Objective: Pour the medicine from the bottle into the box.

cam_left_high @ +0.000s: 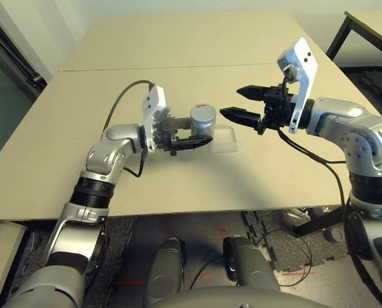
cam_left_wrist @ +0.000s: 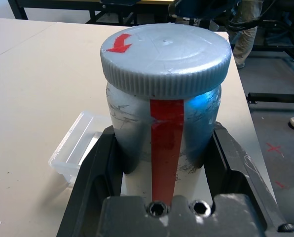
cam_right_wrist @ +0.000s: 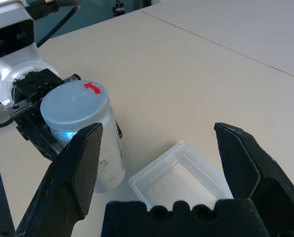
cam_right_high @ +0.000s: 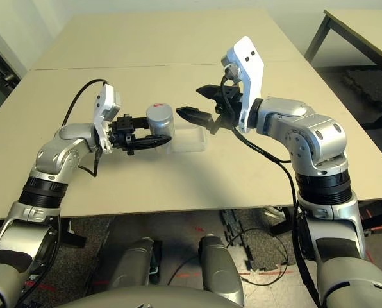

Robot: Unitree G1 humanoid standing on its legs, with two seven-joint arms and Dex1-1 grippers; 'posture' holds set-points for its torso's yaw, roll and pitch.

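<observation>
Upright, capped bottle clenched in left pincer, beside box, right pincer released nearby

Bright, even light; soft shadows under both arms; sharp focus.

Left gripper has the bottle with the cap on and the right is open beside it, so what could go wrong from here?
1. The cap is still on the bottle, so tipping now would pour nothing.
2. The left gripper grips only the bottle's body; twisting the cap with the open right gripper might turn the bottle in the grip.
3. The clear box sits right beside the bottle, low and light; a descending finger could nudge it.
</observation>
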